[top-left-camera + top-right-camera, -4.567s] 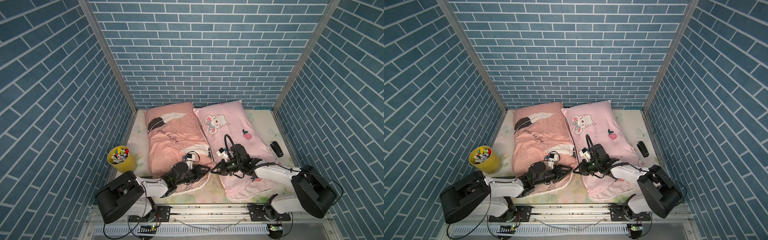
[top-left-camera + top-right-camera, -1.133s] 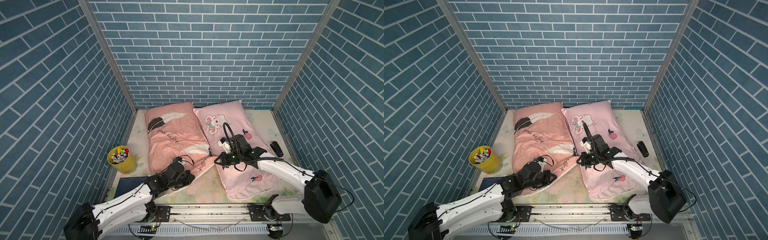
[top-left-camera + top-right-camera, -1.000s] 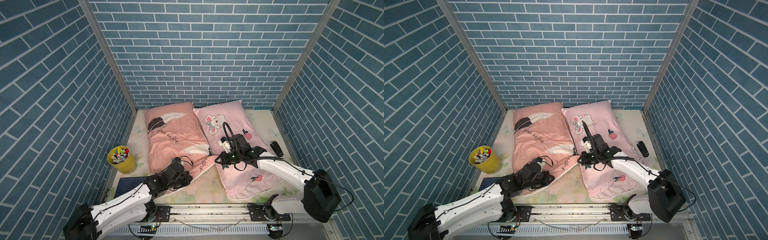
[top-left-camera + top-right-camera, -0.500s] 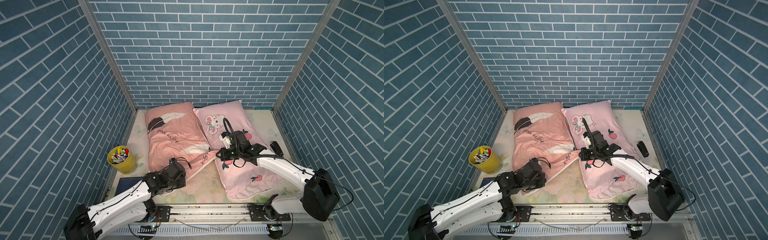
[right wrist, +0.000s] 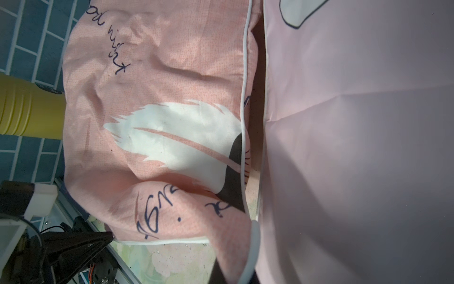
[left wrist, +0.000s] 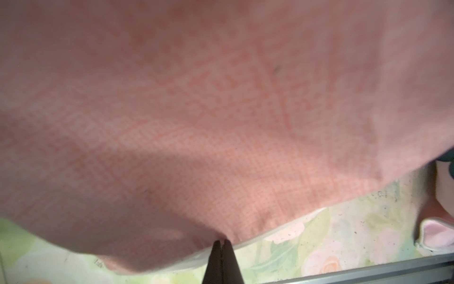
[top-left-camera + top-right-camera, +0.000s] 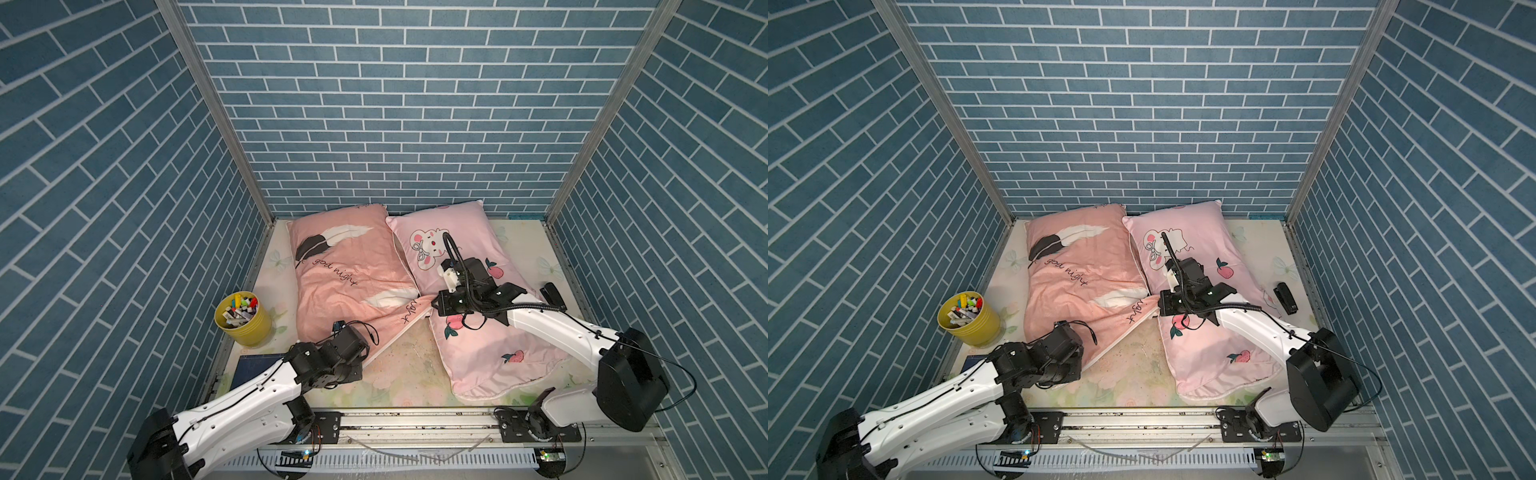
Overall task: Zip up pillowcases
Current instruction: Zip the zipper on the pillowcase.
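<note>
Plainly, the salmon pillowcase [image 7: 345, 270] is the piece in hand. It lies on the left half of the floral sheet [image 7: 407, 365] that covers the counter, touching the pale pink pillowcase [image 7: 478, 353] on its right along their adjoining side edges.

The left gripper [image 6: 222, 246] has its fingers clenched tight at the white-piped near hem. The cloth puckers at the tips, so they appear to pinch that hem, though I cannot tell whether a zip pull is between them. The right gripper [image 7: 434, 305] is clamped on the near right corner, which is drawn out to a point towards the pale pink case.

The cover looks thin, light and limp. It creases wherever it is tugged and will sag between the two holds unless it is kept taut. It seems neither slippery nor fragile, but a loose fold could catch in the zip teeth.

The best holds are probably the piped edge and the corner seams, where the fabric is doubled, with the pull taken separately. The pale pink case lies free of both grippers.
</note>
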`<state>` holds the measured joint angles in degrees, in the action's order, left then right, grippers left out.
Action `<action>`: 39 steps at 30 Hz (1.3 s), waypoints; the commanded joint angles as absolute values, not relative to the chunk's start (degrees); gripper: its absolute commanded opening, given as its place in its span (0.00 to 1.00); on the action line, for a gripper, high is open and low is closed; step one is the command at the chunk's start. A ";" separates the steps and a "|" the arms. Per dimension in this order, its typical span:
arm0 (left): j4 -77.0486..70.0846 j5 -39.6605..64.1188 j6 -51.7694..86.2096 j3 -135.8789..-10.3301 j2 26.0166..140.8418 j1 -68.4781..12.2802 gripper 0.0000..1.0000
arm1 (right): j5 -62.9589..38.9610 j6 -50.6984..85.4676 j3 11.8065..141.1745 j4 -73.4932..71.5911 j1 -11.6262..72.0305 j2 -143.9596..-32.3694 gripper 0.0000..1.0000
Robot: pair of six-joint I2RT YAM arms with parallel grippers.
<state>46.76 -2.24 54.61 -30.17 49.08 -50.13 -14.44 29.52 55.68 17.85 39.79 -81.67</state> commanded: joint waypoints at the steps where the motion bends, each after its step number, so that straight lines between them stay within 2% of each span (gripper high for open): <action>1: 52.45 -4.48 55.17 -28.79 48.57 -49.86 0.00 | -10.85 27.54 59.19 16.13 39.20 -82.04 0.00; 16: 54.78 -6.10 60.29 -23.20 41.73 -49.91 0.00 | -12.67 26.26 63.29 15.96 37.09 -83.73 0.00; 26: 56.77 -9.21 59.81 -24.87 42.86 -49.85 0.00 | -13.23 26.81 61.71 15.65 36.74 -82.79 0.00; 35: 59.09 -12.92 59.70 -29.60 42.38 -49.89 0.00 | -18.63 27.84 60.67 12.47 36.56 -83.64 0.00; 37: 59.56 -14.85 59.01 -32.74 42.25 -49.87 0.22 | -18.92 26.89 60.29 12.47 36.61 -82.96 0.00; 39: 60.36 -18.48 57.71 -37.34 43.33 -49.84 0.59 | -19.98 25.56 60.60 13.58 36.63 -83.05 0.32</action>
<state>57.84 -12.56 59.11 -32.10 42.94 -50.11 -18.55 28.16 60.60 14.50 36.93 -83.81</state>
